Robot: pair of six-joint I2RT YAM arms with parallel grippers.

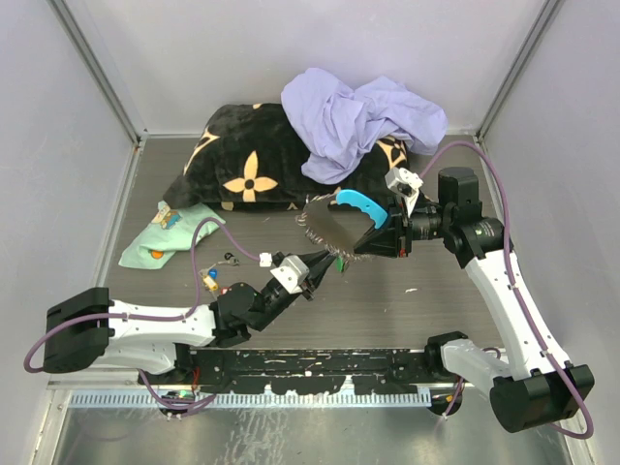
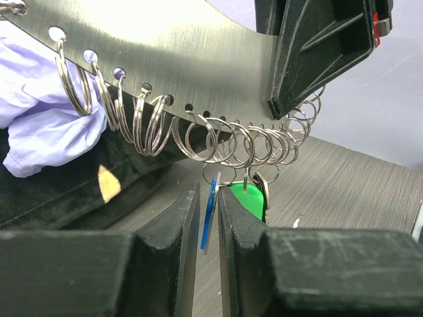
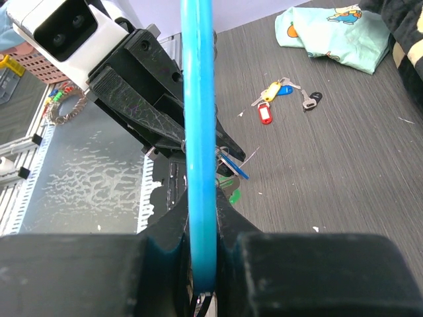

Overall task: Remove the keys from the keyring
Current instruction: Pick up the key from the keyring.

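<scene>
The keyring is a shiny metal plate (image 2: 185, 59) with a row of split rings (image 2: 225, 142) along its edge and a light-blue crescent handle (image 1: 360, 205). My right gripper (image 3: 198, 198) is shut on the blue handle (image 3: 198, 99) and holds the keyring above the table. A blue-tagged key (image 2: 209, 211) and a green-tagged key (image 2: 246, 198) hang from the rings. My left gripper (image 2: 208, 198) stands round the blue tag, jaws narrowly apart, not clamped. In the top view the left gripper (image 1: 325, 260) is just under the plate (image 1: 329, 228).
Loose keys lie on the table at the left: red tag (image 3: 265, 113), yellow tag (image 3: 271, 90), blue tag (image 3: 285, 89), a black key (image 3: 310, 99). A mint cloth (image 1: 160, 237), a black pillow (image 1: 242, 160) and a lavender cloth (image 1: 358, 111) lie behind.
</scene>
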